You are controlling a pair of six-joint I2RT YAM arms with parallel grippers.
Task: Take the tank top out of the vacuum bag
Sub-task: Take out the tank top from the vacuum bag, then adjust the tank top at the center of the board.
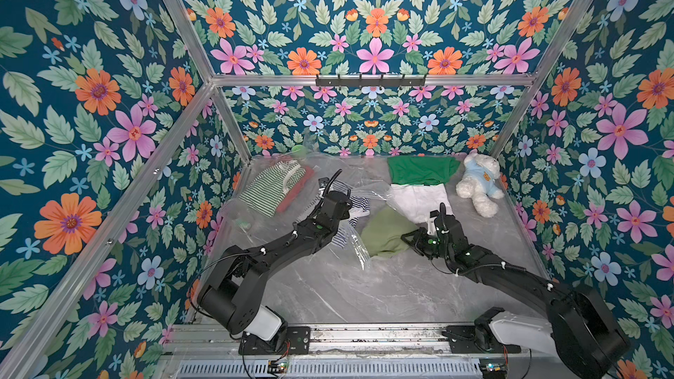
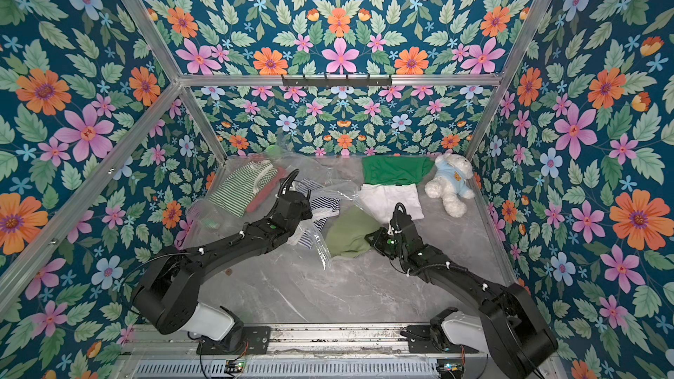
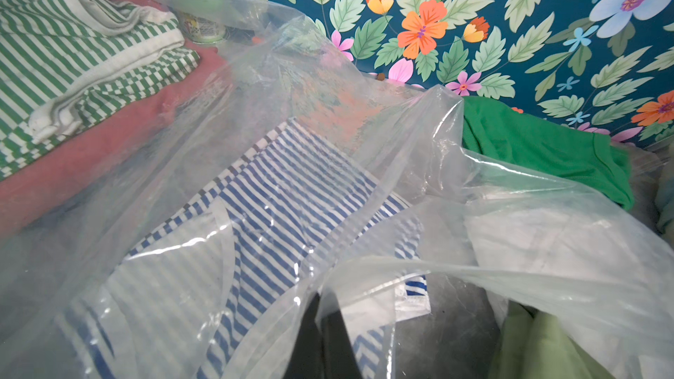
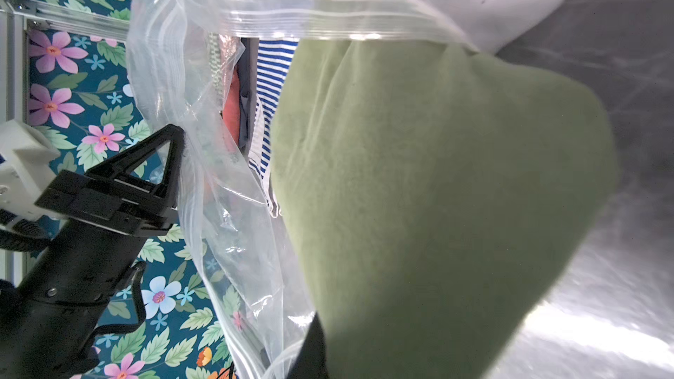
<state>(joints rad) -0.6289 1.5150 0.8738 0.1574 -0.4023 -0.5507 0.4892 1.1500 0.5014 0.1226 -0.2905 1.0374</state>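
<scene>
At ten o'clock, the vacuum bag (image 1: 355, 242) holds a green-striped top (image 1: 268, 189), red cloth (image 1: 293, 193) and blue-striped top (image 3: 291, 184); the left gripper (image 4: 177, 140) pinches its plastic, the right gripper (image 1: 407, 238) pinches the olive-green garment (image 1: 386, 235) at its mouth.

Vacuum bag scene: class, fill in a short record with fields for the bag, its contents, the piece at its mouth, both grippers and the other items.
Bag: clear vacuum bag, mouth open
Inside: green-striped top, red garment, blue-striped garment
At mouth: olive-green garment, mostly out
Left gripper: shut on the bag's edge
Right gripper: shut on the olive-green garment
Elsewhere on table: green shirt, white garment, teddy bear
</scene>
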